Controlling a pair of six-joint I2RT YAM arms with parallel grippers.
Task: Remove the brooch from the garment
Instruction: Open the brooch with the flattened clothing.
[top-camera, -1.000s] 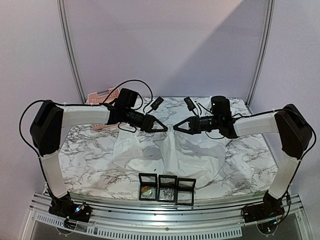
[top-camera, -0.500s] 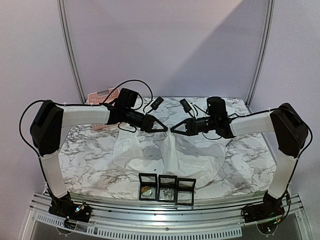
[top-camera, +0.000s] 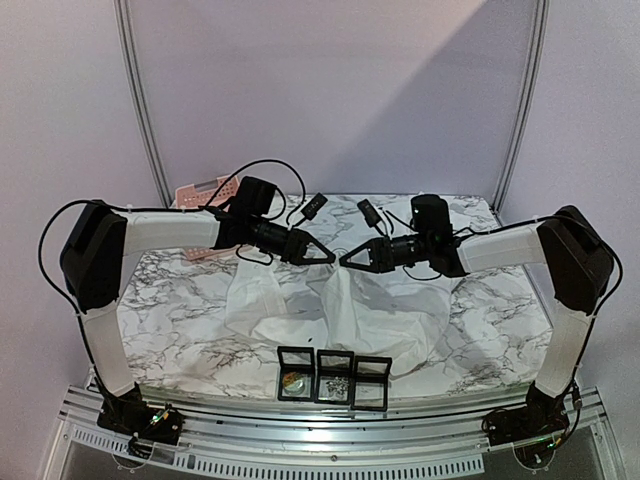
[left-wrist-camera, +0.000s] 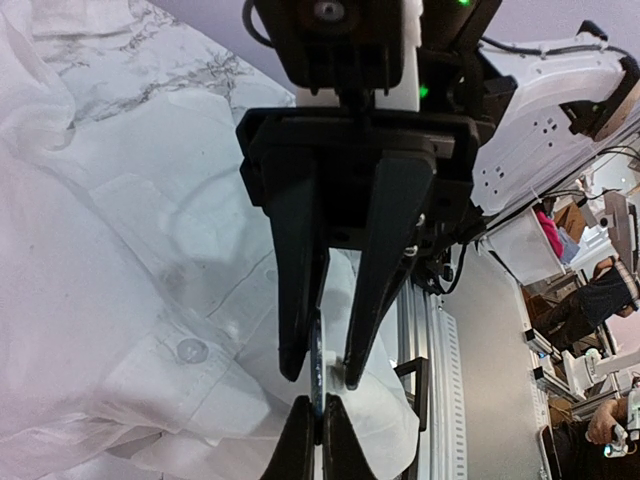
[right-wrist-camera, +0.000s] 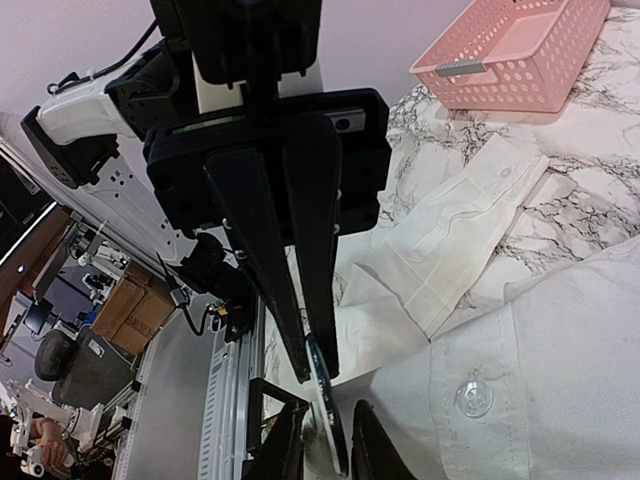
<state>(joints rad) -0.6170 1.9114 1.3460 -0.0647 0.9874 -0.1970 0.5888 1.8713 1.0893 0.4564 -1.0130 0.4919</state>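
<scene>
From above, your two hands meet tip to tip over the middle of the marble-patterned desk (top-camera: 180, 300). The left hand (top-camera: 328, 256) comes in from 9 o'clock and the right hand (top-camera: 346, 260) from 3 o'clock. The large white wrinkled fabric shirt (top-camera: 380, 315) lies spread beneath them, and one fold rises in a peak to the fingertips. A pink perforated plastic basket (top-camera: 200, 192) sits at 10 o'clock. Three black square display boxes (top-camera: 335, 377) line the desk's 6 o'clock edge.

From your left wrist, the left hand (left-wrist-camera: 318, 405) is clenched on the thin silvery brooch (left-wrist-camera: 316, 355), seen edge-on. The right hand (left-wrist-camera: 320, 378) straddles that brooch, its fingers apart with a gap on each side. A clear shirt button (left-wrist-camera: 191, 350) lies at 9 o'clock of them.

From your right wrist, the right hand's fingers (right-wrist-camera: 368, 440) flank the brooch (right-wrist-camera: 328, 400) without pinching it. The left hand (right-wrist-camera: 315, 372) grips it from 12 o'clock. The shirt (right-wrist-camera: 560, 350) fills the 3 o'clock side, and the basket (right-wrist-camera: 520, 50) sits at 1 o'clock.
</scene>
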